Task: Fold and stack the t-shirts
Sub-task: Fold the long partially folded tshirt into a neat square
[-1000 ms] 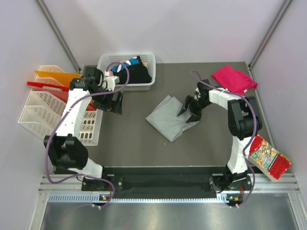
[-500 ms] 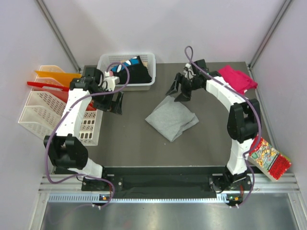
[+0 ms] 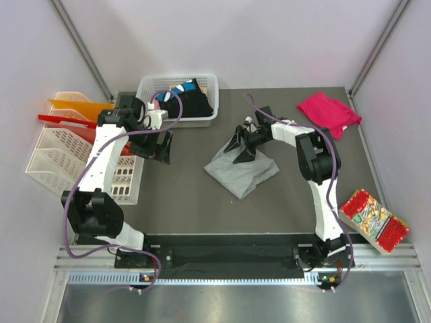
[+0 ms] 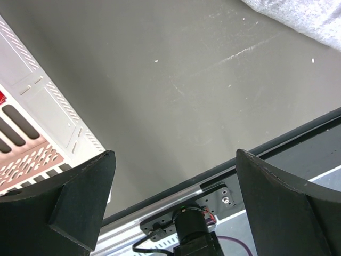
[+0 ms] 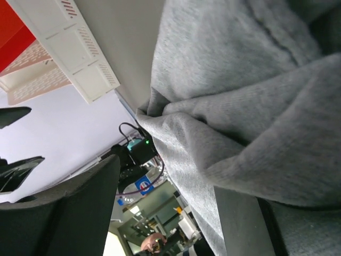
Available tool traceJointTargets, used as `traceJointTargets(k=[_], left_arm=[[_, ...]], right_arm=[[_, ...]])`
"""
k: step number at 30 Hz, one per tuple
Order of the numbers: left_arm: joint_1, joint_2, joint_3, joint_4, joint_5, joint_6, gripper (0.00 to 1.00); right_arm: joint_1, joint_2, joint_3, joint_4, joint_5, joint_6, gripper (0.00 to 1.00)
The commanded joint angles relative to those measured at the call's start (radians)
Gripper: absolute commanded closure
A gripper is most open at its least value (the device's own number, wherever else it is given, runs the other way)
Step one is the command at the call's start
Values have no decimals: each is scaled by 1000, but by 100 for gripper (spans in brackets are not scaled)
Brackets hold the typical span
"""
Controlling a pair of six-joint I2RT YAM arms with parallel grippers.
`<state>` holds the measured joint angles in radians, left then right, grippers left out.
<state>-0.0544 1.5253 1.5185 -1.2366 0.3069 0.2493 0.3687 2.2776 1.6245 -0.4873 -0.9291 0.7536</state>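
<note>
- The large, plain light grey cloth t-shirt (image 3: 241, 169) lies part-folded in a rough diamond in the middle of the dark counter (image 3: 182, 198). The smaller magenta-pink t-shirt (image 3: 328, 111) sits bunched at the far right corner. The black shirts with blue-white patches (image 3: 192, 104) are in the white plastic basket (image 3: 143, 91) at the far edge.
- Your right hand (image 3: 239, 149) is down at the grey shirt's far corner with its fingers apart. A raised fold of cloth stands between them. The wrist view shows daylight between that fold and one finger, so nothing is clamped yet.
- Your left hand (image 3: 163, 145) hangs spread wide over bare counter beside the white slotted tray rack (image 3: 60, 158), well apart from the shirt and holding nothing.
- Before you close, sink the right hand until both fingers bracket every layer of the fold. A shallow pinch would likely lift only the top layer and pull the fold open.
- Carry the corner low across the shirt, and line it up edge on edge before you let go.
- Consider bringing the left hand in to pin the near-left edge so the bundle does not slide.
</note>
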Motion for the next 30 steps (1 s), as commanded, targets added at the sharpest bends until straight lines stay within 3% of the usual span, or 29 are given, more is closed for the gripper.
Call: traceJointTargets(k=[1, 9, 16, 19, 30], left_arm=[[-2, -34, 16, -24, -8, 30, 1], [-2, -62, -21, -12, -11, 31, 1], [-2, -79, -26, -8, -2, 27, 1], [-2, -82, -23, -9, -3, 27, 1], [-2, -100, -20, -20, -23, 31, 1]], right_arm=[[1, 23, 78, -32, -33, -79, 30], [85, -168, 84, -129, -42, -178, 27], [203, -262, -156, -54, -27, -169, 26], [223, -247, -219, 13, -34, -138, 26], [230, -121, -218, -30, -13, -217, 26]])
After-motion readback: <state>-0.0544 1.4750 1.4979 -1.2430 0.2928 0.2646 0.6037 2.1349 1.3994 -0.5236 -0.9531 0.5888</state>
